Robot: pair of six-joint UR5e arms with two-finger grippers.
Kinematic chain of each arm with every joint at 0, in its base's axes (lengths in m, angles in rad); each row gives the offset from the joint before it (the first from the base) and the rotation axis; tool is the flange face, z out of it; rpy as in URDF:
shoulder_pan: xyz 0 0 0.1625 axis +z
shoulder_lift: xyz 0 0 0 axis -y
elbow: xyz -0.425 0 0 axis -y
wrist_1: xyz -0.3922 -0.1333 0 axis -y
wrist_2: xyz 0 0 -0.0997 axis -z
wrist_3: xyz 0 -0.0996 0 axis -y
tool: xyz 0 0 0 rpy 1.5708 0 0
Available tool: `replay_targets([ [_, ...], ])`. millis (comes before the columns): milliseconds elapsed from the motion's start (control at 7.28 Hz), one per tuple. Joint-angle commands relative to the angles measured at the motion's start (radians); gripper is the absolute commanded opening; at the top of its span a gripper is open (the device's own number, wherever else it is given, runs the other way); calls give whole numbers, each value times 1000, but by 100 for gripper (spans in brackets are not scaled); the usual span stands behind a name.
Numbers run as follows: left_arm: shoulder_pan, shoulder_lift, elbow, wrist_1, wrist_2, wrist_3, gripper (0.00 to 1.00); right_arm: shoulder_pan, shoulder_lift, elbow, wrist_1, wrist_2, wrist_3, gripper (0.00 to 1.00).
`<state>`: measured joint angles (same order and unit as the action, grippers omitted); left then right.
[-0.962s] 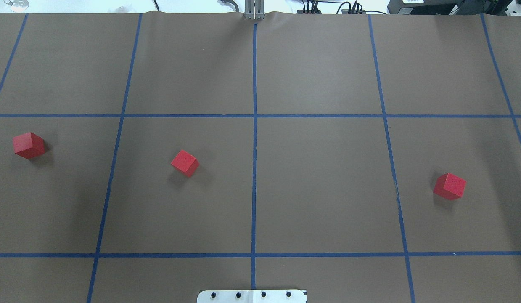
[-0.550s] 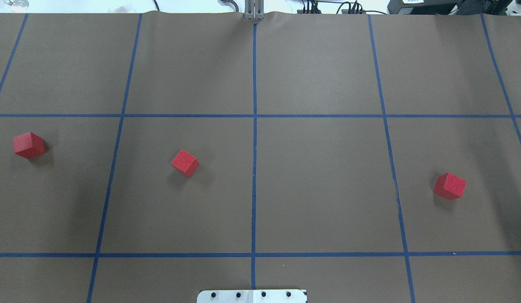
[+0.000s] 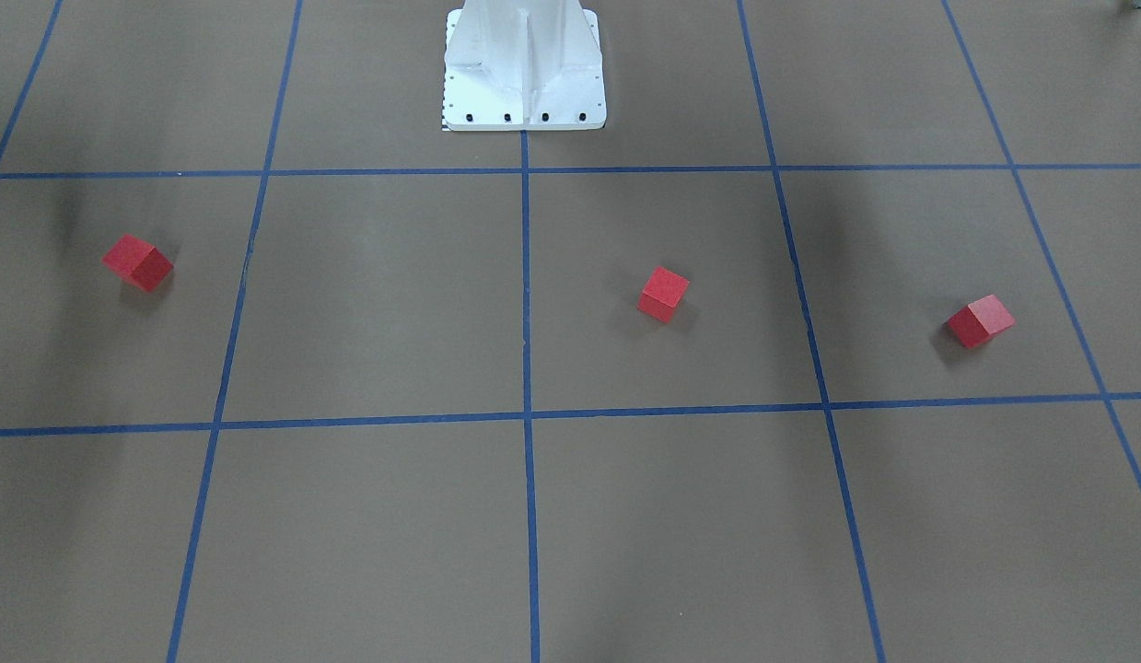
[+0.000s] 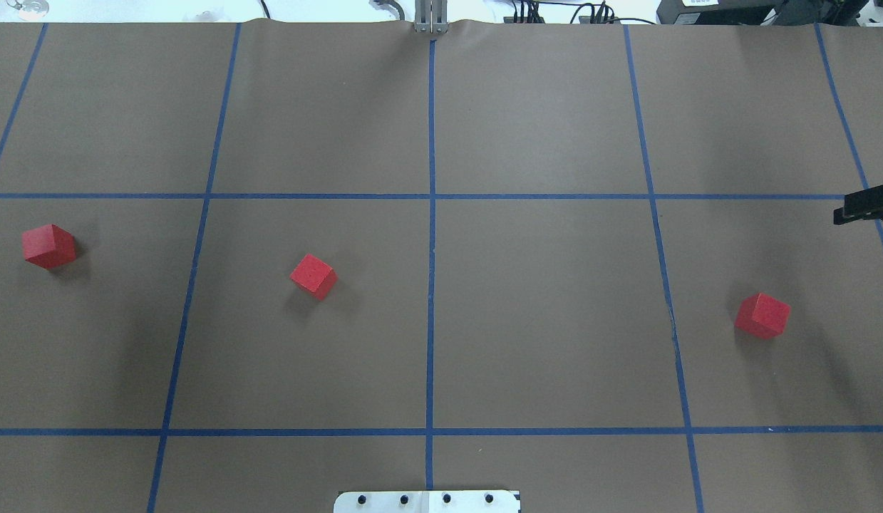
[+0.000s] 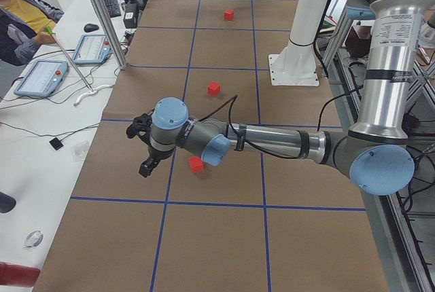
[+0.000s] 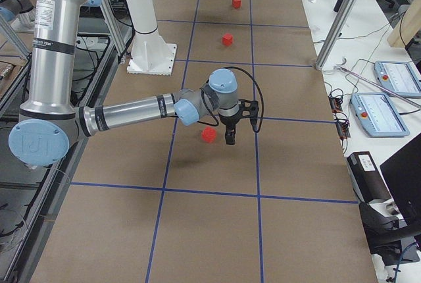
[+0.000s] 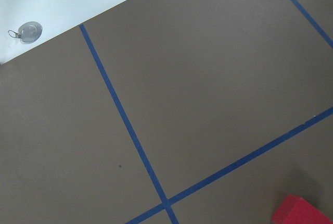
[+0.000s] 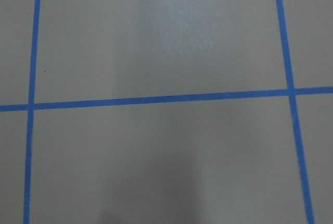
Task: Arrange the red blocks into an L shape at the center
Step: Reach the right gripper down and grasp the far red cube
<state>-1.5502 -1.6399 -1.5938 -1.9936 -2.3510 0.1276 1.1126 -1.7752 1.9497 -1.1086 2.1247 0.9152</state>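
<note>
Across the brown table [image 4: 541,107], the three red blocks [image 4: 313,276] sit well apart, none at the center [image 4: 431,313] yet, so this is the opening reach. The side view shows the left gripper [image 5: 141,147] hanging near the outermost block, holding still. Overhead catches only a sliver of the right gripper [image 4: 866,204]. Both pincers stand wide open. Next: settle squarely over a block.

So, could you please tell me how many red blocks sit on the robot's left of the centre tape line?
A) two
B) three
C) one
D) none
A: the far-left block and the near-centre block lie left of the centre line; the third block lies right of it.
</note>
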Motion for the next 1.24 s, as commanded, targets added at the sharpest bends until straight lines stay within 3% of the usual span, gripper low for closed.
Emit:
replay_targets([
  [0, -1, 0, 0, -2, 1, 1, 100, -266, -65, 9, 146, -264, 346, 98],
  [137, 1, 0, -1, -4, -1, 0, 100, -368, -67, 17, 148, -370, 454, 98],
  [412, -1, 0, 0, -14, -1, 0, 100, -486, -78, 20, 147, -497, 571, 99],
  [1100, -1, 3, 2, -14, -1, 1, 100, -595, -106, 17, 142, -610, 623, 99],
])
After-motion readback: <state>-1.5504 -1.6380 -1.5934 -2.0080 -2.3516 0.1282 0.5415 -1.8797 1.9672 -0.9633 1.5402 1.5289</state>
